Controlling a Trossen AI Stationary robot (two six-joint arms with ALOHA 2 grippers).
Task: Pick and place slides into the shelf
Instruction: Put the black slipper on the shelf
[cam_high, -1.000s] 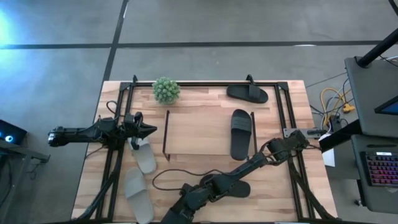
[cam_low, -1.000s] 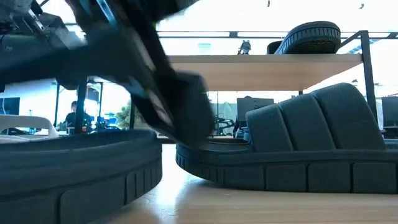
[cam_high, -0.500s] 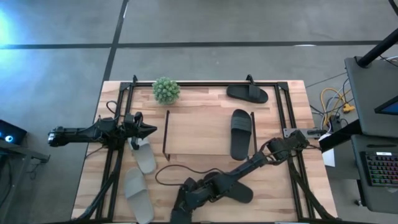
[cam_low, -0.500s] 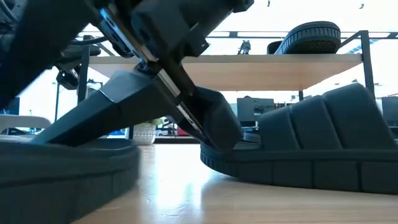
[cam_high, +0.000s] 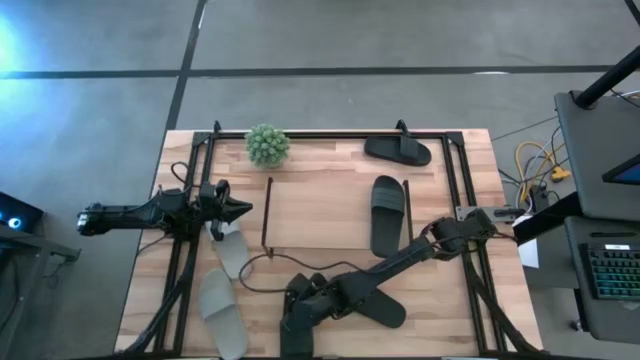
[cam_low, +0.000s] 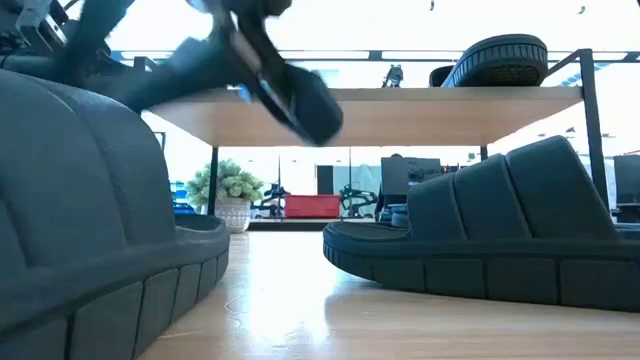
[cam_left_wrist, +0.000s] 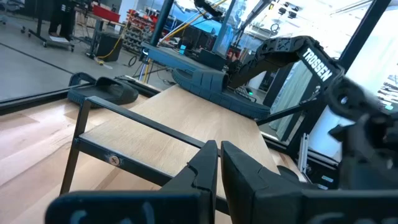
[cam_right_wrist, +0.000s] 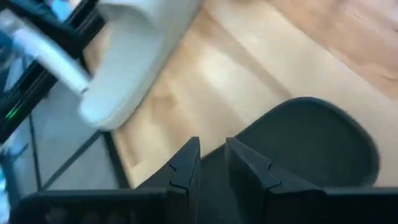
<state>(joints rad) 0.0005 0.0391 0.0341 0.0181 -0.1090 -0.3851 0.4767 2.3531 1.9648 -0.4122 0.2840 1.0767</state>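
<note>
- Step in hand, by your frames: the pick. Your right gripper (cam_high: 297, 318) is in the air above a black slide at the counter's (cam_high: 330, 150) near edge, jaws part open, empty.
- A second black slide (cam_high: 378, 305) lies just beside it.
- Left gripper (cam_high: 238, 209) waits beside the shelf (cam_high: 320, 215), jaws pressed together, empty.
- One black slide (cam_high: 387, 212) sits on the shelf; another (cam_high: 398, 150) lies behind it.
- Two beige slides (cam_high: 224, 300) lie on the counter, left.
- Next: lower onto the black slide, close on it, lift clear, carry to the bare board.
</note>
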